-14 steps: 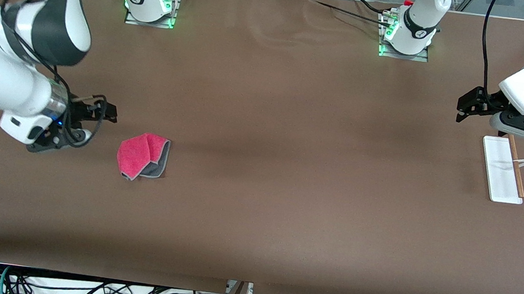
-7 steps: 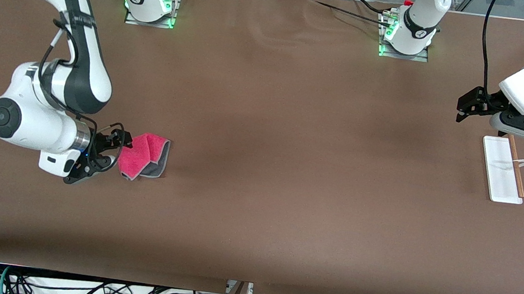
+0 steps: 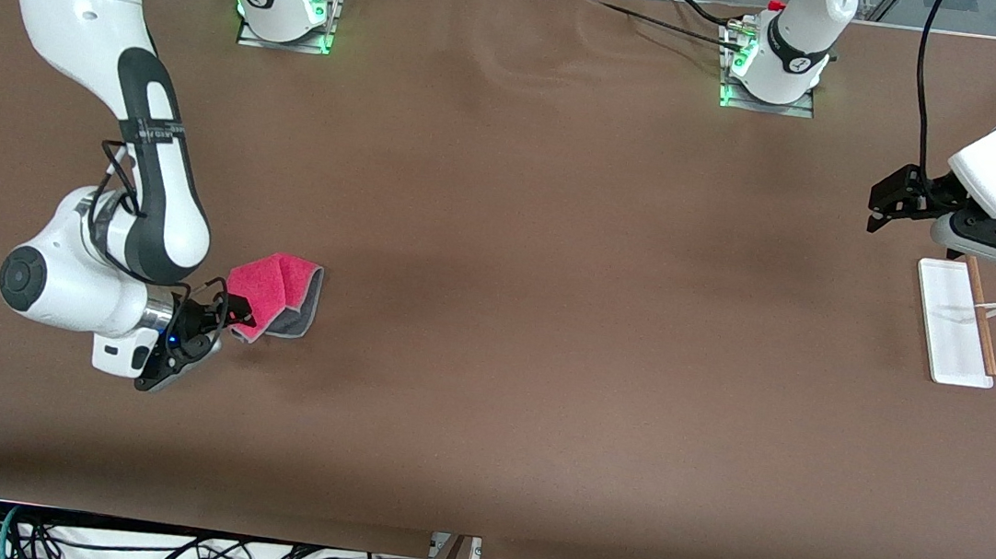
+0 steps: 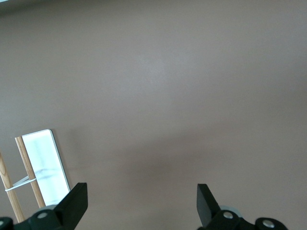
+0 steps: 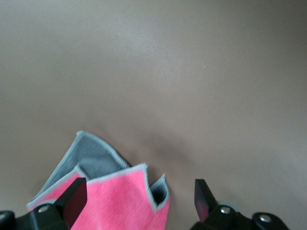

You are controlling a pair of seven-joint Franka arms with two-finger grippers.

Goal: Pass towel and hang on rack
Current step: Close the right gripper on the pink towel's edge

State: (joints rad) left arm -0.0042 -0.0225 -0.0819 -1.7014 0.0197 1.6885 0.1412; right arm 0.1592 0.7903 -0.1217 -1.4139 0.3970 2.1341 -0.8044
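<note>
The towel (image 3: 279, 294) lies folded on the table toward the right arm's end, pink side up with a dark grey flap showing. My right gripper (image 3: 233, 315) is open and low at the towel's edge. In the right wrist view the towel's pink part (image 5: 115, 203) lies between the spread fingers of the right gripper (image 5: 139, 203). The rack (image 3: 953, 324) stands toward the left arm's end, with its wooden rods (image 3: 983, 317) leaning over the white base. My left gripper (image 3: 881, 209) is open and empty, waiting over the table beside the rack. The left wrist view shows the left gripper (image 4: 142, 206) and the rack (image 4: 45, 165).
The brown table cover (image 3: 549, 322) spreads between towel and rack. Both arm bases (image 3: 285, 12) stand along the table edge farthest from the front camera. Cables hang beneath the table edge nearest that camera.
My right arm has swung in and lowered, bringing its open gripper from beside the towel to the towel's edge. The towel, the rack and the left arm have not moved.
</note>
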